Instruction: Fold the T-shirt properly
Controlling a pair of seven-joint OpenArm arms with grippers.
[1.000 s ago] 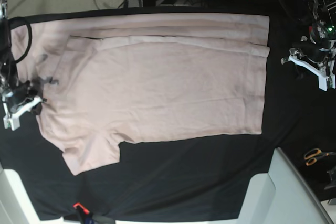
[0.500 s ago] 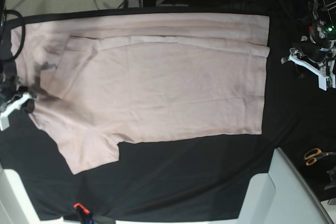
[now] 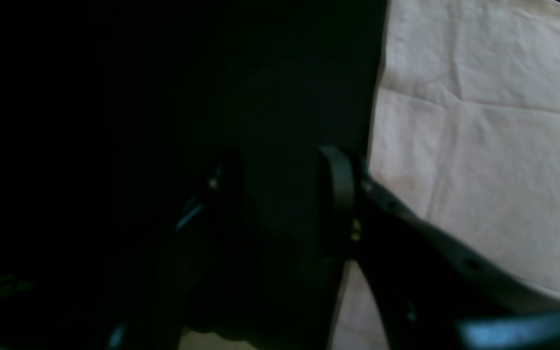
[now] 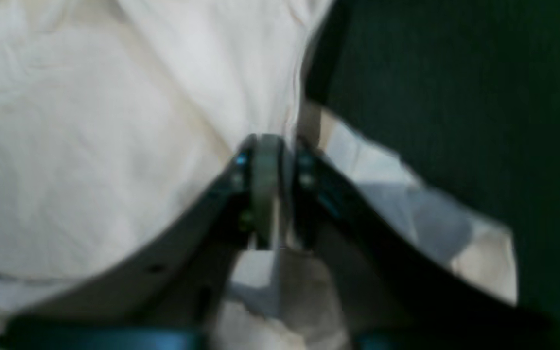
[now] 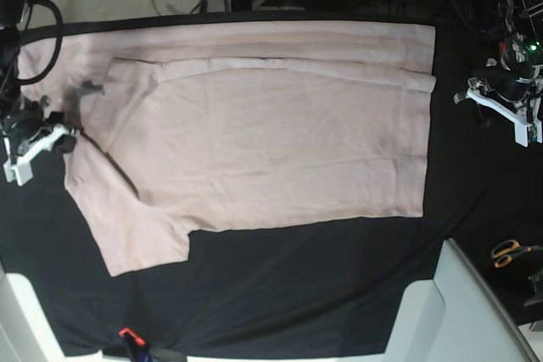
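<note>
Lying flat on the black table cloth [image 5: 297, 294], the T-shirt [image 5: 263, 142] runs its long axis side to side across the base view — straight hem toward the left gripper [image 5: 496, 108], sleeve and shoulder end toward the right gripper [image 5: 42, 137]. Its far long edge is folded over in a narrow band. The right gripper pinches a fold of the pink cloth at that sleeve end, fingers nearly together. The left gripper hangs over bare black cloth just beside the hem, jaws parted and holding nothing.

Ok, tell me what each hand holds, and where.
Left hand: nothing, open beside the T-shirt. Right hand: T-shirt's edge lies between its fingers; whether gripped cannot be told.
</note>
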